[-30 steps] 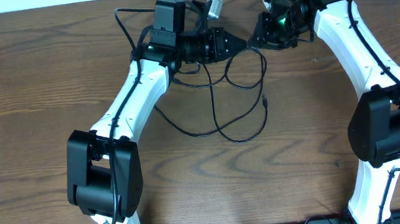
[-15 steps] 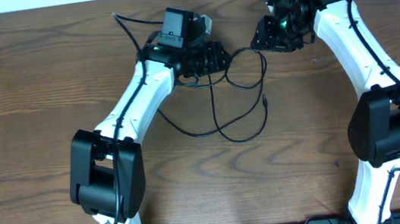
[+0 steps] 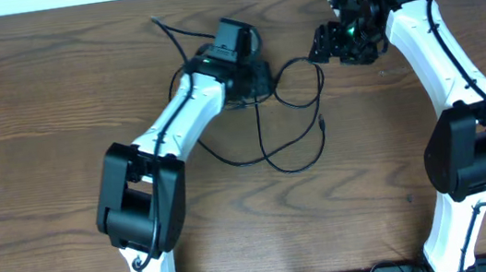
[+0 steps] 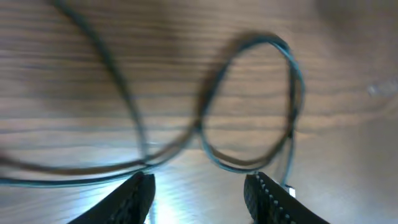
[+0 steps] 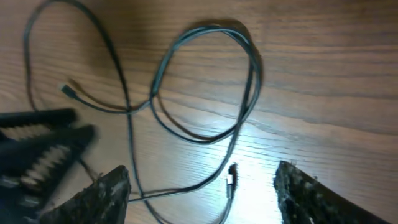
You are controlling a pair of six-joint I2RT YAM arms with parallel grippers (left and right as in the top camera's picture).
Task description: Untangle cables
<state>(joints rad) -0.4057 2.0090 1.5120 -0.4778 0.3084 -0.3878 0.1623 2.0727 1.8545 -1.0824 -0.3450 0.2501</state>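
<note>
Hovering just behind the cable loop [image 4: 297, 87], left claw [image 4: 200, 198] is opening, empty; loop's long axis is running straight ahead. Right claw [image 5: 202, 194] is being held spread, farther off.

The overhead camera looks straight down from high above on the whole wooden table [image 3: 44, 179], while both wrist cameras, the left one blurred, look down from close range on the same black cable loop [image 3: 321, 80] [image 4: 292, 87] [image 5: 252, 81].

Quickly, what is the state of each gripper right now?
Left gripper: opening, holding nothing.
Right gripper: open wide, holding nothing.
</note>
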